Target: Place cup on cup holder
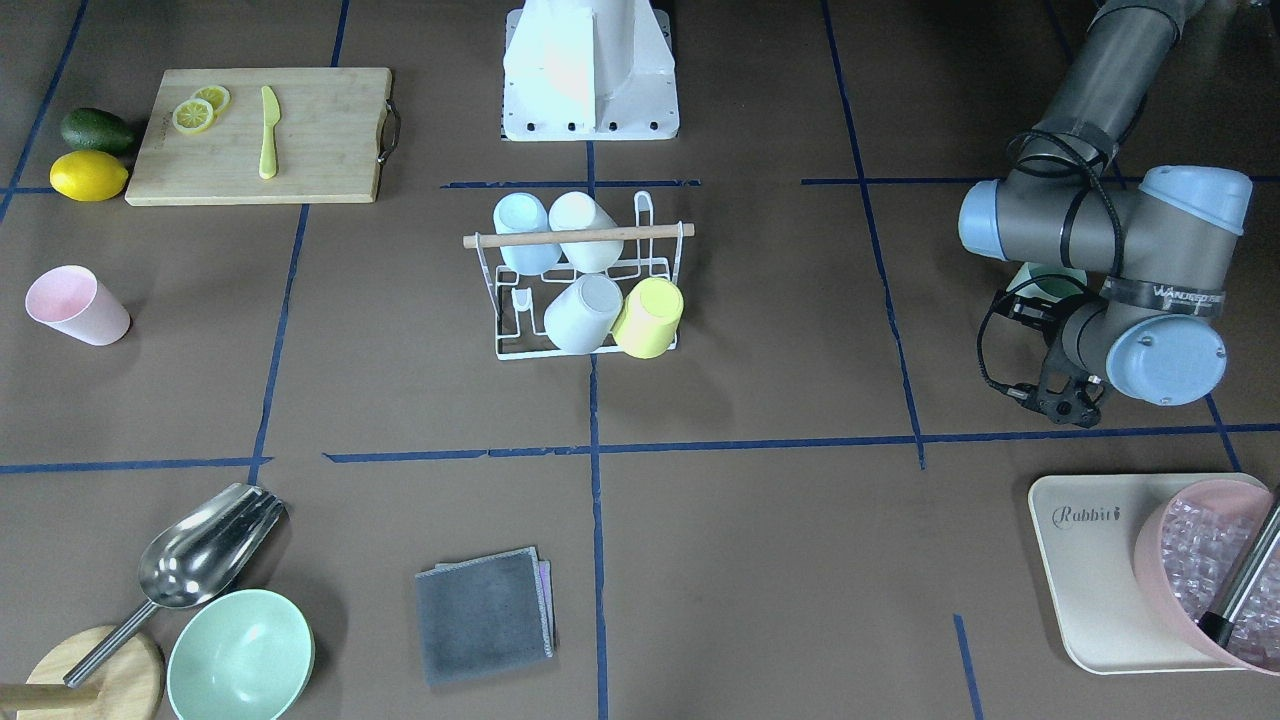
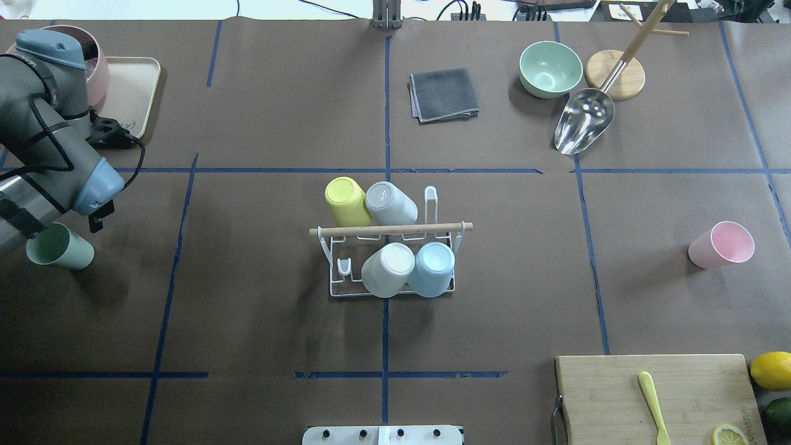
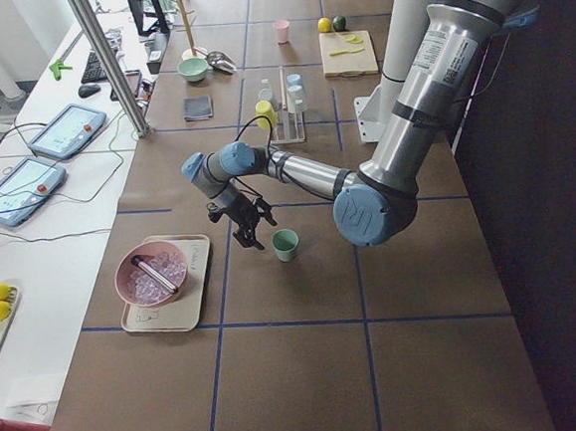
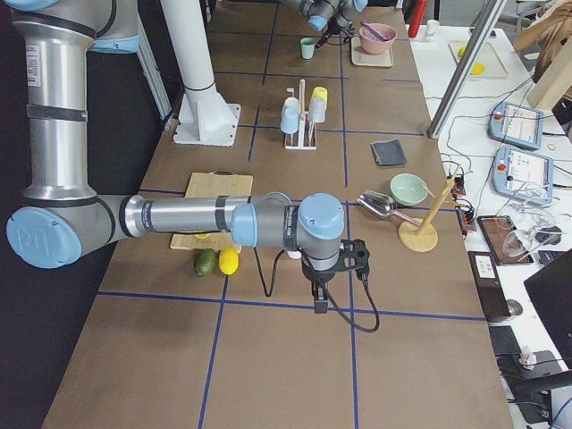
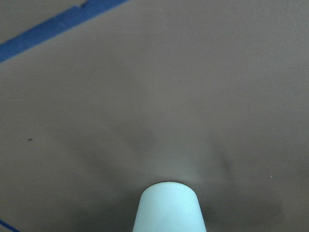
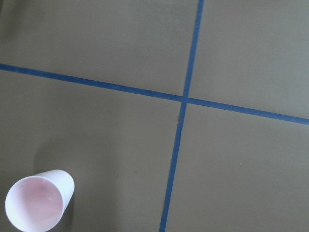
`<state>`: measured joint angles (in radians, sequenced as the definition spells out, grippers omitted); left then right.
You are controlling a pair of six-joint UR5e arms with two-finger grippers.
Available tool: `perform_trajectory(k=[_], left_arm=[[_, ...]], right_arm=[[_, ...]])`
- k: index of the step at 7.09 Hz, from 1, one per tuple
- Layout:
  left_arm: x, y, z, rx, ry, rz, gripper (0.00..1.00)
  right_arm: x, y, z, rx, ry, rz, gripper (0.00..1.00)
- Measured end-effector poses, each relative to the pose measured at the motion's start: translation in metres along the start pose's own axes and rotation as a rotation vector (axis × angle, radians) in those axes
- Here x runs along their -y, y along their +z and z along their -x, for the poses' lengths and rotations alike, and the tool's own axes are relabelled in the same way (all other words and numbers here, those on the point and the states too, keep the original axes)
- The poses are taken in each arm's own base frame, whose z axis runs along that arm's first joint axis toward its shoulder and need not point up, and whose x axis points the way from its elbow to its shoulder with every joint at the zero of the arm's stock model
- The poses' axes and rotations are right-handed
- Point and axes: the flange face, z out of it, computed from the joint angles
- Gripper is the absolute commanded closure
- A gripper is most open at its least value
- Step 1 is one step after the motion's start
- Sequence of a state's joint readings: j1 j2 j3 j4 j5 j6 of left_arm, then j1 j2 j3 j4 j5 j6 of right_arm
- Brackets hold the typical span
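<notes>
The cup holder (image 2: 389,230) stands mid-table with four cups upturned on it: yellow cup (image 2: 346,201), grey cup (image 2: 390,204), cream cup (image 2: 388,269) and blue cup (image 2: 434,269). Two loose cups sit well apart from it, a green cup (image 2: 60,247) partly under the left arm and a pink cup (image 2: 721,244) on the right side. The left gripper (image 2: 111,133) hangs empty between green cup and tray (image 2: 139,93), and the right gripper (image 4: 320,299) hangs near the pink cup; both are wide open.
</notes>
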<state>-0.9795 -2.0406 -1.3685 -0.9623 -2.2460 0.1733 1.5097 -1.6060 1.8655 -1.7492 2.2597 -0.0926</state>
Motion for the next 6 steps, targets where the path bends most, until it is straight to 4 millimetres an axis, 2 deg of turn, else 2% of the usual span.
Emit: perform_trajectory(k=[2, 4, 5, 6], left_arm=[[0.003, 0.008, 0.000, -0.001, -0.029, 0.055, 0.00], [0.000, 0.012, 0.003, -0.005, -0.054, 0.093, 0.00], [-0.001, 0.016, 0.005, -0.007, -0.062, 0.104, 0.00], [-0.001, 0.019, 0.008, -0.009, -0.068, 0.113, 0.00]], right_arm=[[0.028, 0.024, 0.071, -0.055, -0.132, 0.093, 0.00], [0.072, 0.055, 0.149, -0.088, -0.220, 0.237, 0.00], [0.089, 0.068, 0.178, -0.096, -0.244, 0.296, 0.00], [0.095, 0.084, 0.200, -0.102, -0.270, 0.342, 0.00]])
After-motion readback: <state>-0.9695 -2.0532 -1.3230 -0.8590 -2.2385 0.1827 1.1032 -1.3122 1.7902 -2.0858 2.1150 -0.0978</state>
